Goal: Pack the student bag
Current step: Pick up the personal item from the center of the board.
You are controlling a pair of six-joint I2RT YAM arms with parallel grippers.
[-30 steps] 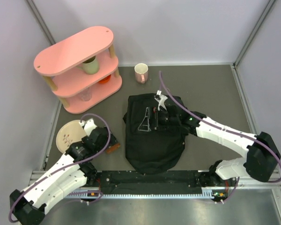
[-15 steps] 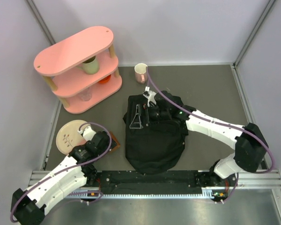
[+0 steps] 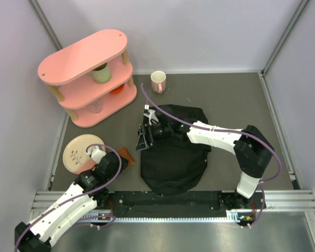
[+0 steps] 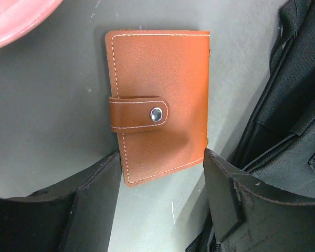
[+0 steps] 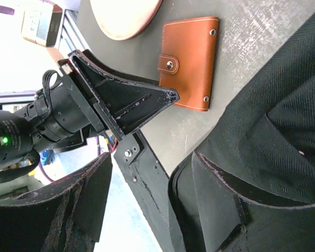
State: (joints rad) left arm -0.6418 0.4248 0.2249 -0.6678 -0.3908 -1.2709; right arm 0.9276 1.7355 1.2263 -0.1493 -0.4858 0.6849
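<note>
The student bag [image 3: 173,155], a floppy black backpack, lies flat in the middle of the table. Just left of it lies a brown snap wallet [image 4: 157,105], also seen in the right wrist view [image 5: 189,63]. My left gripper [image 4: 163,157] [image 3: 124,158] straddles the wallet's near end, and its fingers [image 4: 94,205] touch both long edges. The wallet rests on the table. My right gripper [image 3: 145,137] [image 5: 152,163] hovers open at the bag's left edge. One of its fingers [image 5: 226,199] hovers above the bag's fabric [image 5: 283,105], with a fold of the rim just inside it.
A pink plate [image 3: 77,152] sits left of the wallet. At the back left stands a pink two-tier shelf [image 3: 86,55] holding a green mug [image 3: 101,73] and a glass. A pink mug [image 3: 158,81] stands behind the bag. Walls close three sides.
My right gripper has swept left across the bag to its left edge, and its jaws have narrowed. The left gripper has lowered onto the wallet and closed in on its edges.
</note>
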